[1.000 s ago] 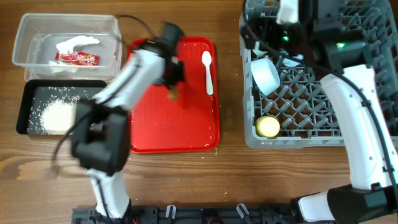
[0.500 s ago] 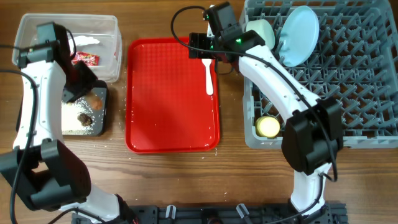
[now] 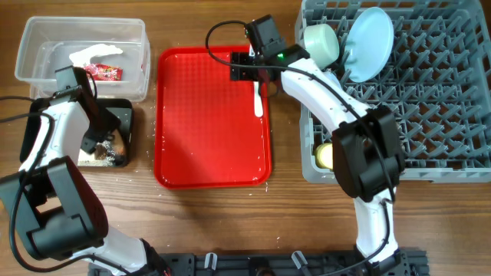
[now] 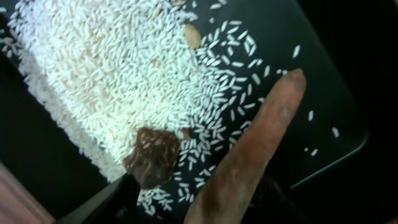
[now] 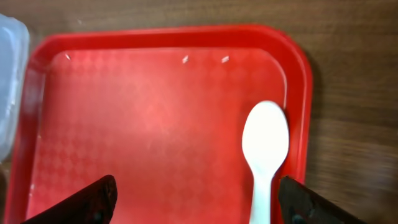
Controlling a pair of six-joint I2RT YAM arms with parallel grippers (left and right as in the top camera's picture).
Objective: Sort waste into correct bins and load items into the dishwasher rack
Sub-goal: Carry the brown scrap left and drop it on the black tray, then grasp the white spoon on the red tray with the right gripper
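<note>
My left gripper (image 3: 100, 142) (image 4: 202, 186) hangs low inside the black tray (image 3: 123, 115), jaws apart. The brown sausage-like stick (image 4: 255, 149) lies between them on the tray floor, clear of the left finger (image 4: 109, 199). A small brown lump (image 4: 152, 163) and loose rice (image 4: 106, 68) lie beside it. My right gripper (image 3: 244, 69) (image 5: 199, 193) is open over the far edge of the red tray (image 3: 207, 146), with the white spoon (image 3: 258, 96) (image 5: 265, 149) between its fingers, nearer the right one. The clear tub (image 3: 31, 46) holds the red wrapper (image 3: 103, 73) and white paper (image 3: 96, 54).
The grey dishwasher rack (image 3: 430, 115) at the right holds a pale bowl (image 3: 322, 42), the pale-blue plate (image 3: 367, 54) and the yellow cup (image 3: 328, 156). My right arm reaches from the rack's near-left corner across to the red tray. Rice grains lie scattered on the wood by the trays.
My left gripper has sunk lower into the black tray and its jaws have opened off the sausage stick. My right gripper has shifted a little left above the spoon.
</note>
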